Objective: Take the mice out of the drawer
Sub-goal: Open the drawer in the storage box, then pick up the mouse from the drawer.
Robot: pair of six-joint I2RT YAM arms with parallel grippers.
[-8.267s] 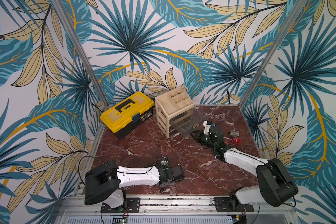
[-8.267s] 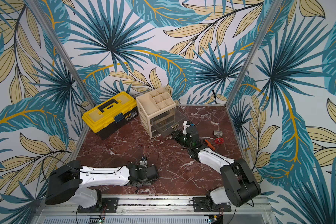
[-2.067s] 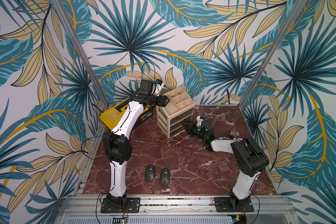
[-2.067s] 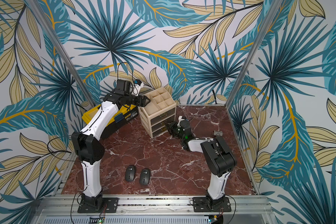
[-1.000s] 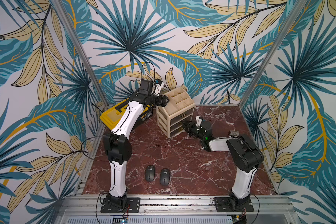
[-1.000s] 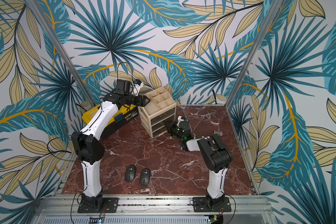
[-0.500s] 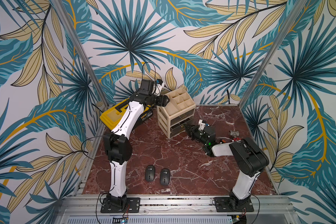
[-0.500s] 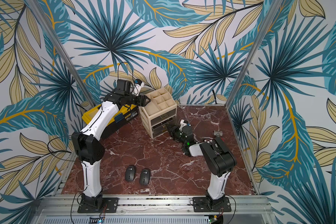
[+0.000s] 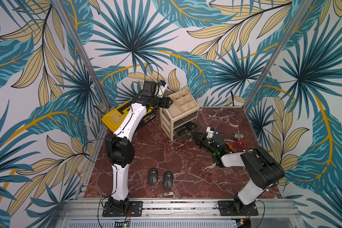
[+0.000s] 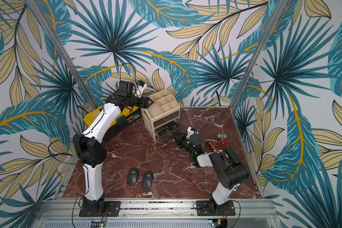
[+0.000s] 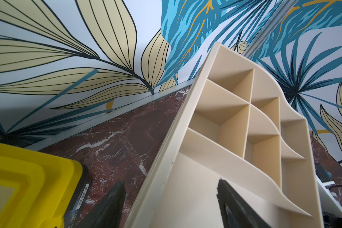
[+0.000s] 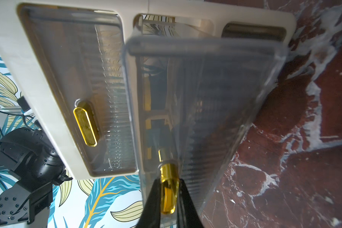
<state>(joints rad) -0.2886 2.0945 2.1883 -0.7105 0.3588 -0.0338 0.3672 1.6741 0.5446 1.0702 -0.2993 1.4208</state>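
Observation:
Two dark grey mice (image 9: pixel 152 173) (image 9: pixel 167 177) lie side by side near the table's front, also the pair of mice (image 10: pixel 132 176) (image 10: pixel 147 179). More mice (image 9: pixel 191 125) (image 10: pixel 164 131) show dark through the clear drawer (image 12: pixel 205 110), pulled partway out of the beige organizer (image 9: pixel 178 110). My right gripper (image 9: pixel 193 134) (image 10: pixel 174 134) (image 12: pixel 167 181) is shut on the drawer's gold handle (image 12: pixel 167 189). My left gripper (image 9: pixel 169 102) (image 10: pixel 150 102) (image 11: pixel 170 182) is open, its fingers straddling the organizer's top left edge (image 11: pixel 166 158).
A yellow toolbox (image 9: pixel 118 116) (image 11: pixel 28 187) stands left of the organizer under my left arm. A metal fitting (image 9: pixel 237 135), a red valve wheel (image 9: pixel 239 143) and an orange-handled tool (image 9: pixel 230 146) lie by the right wall. Another drawer (image 12: pixel 83 94) stays closed.
My right gripper has drawn back from the organizer with the handle, pulling the drawer farther out. The left arm and the two mice on the table have not moved.

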